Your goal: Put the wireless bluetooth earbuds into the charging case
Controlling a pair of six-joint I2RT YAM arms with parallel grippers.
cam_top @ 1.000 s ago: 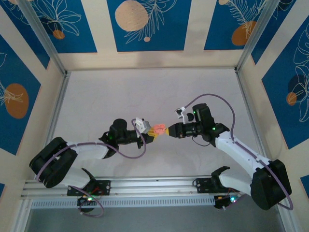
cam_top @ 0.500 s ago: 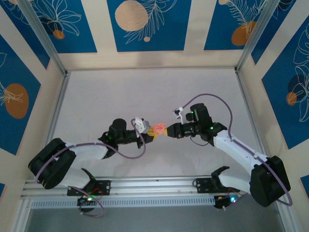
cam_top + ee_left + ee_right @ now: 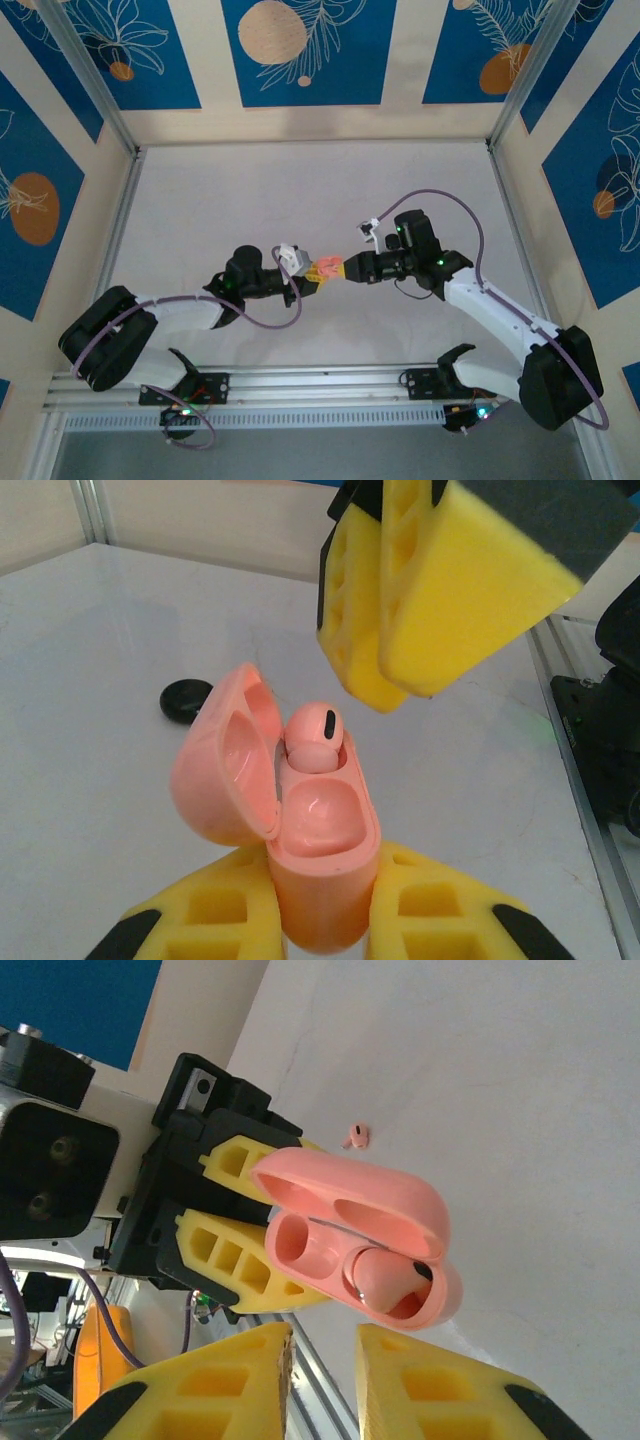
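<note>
- Pink and glossy, the charging case stands upright between the yellow foam fingers of the left pincer, which we see clamped on its lower body from both sides.
- Its lid is hinged open and tilts away to one side, so the rim of the case is exposed on top.
- We see one pink earbud seated in the far well, its rounded head above the rim. The well beside it shows a bare, shiny floor.
- The right pincer hangs just above and beyond the seated earbud, apart from the case. Its fingers stand slightly parted and hold nothing.
- From above, the two pincers meet nose to nose over the front middle of the counter, with the case between them.
- The counter lies wide and bare from there to the back wall. The side rails are partly hidden by both arms.
- A small pink piece lies on the counter beyond the case; we cannot tell what it is.
- A dark round object lies on the counter behind the lid.
</note>
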